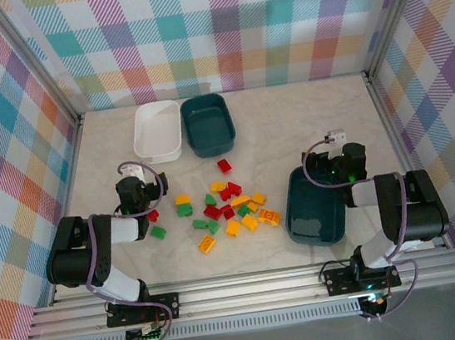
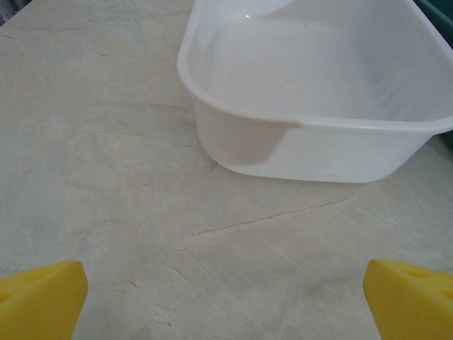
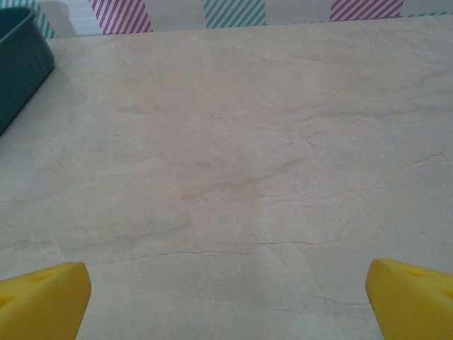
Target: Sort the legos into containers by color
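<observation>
Plainly, the left gripper (image 2: 226, 303) stands spread wide with nothing between its yellow fingers (image 2: 42, 297); in its wrist view they sit at the two bottom corners with bare marbled table (image 2: 106, 177) between them. Just ahead of it lies the white tub (image 2: 318, 152), near wall facing the camera, its pale inside showing no brick. The right gripper (image 3: 226, 301) is likewise fully spread and holds nothing; its fingers (image 3: 410, 297) frame open tabletop, and a corner of a dark teal tub (image 3: 21, 57) shows at the upper left of that view, with striped wall panels beyond.

From above, the white tub and the far teal tub (image 1: 206, 125) stand side by side near the back wall, touching or nearly so; I cannot tell which. A second teal tub (image 1: 314, 206) lies slightly askew on the right, with the right arm's wrist over its far corner.

The legos (image 1: 228, 207) lie scattered on the table between the two arms, red, green and yellow-orange mixed; one red brick (image 1: 224, 165) sits apart toward the tubs; a red (image 1: 152, 215) and a green brick (image 1: 158, 231) rest just beside the left arm; an orange one (image 1: 207, 243) lies nearest the front edge.
</observation>
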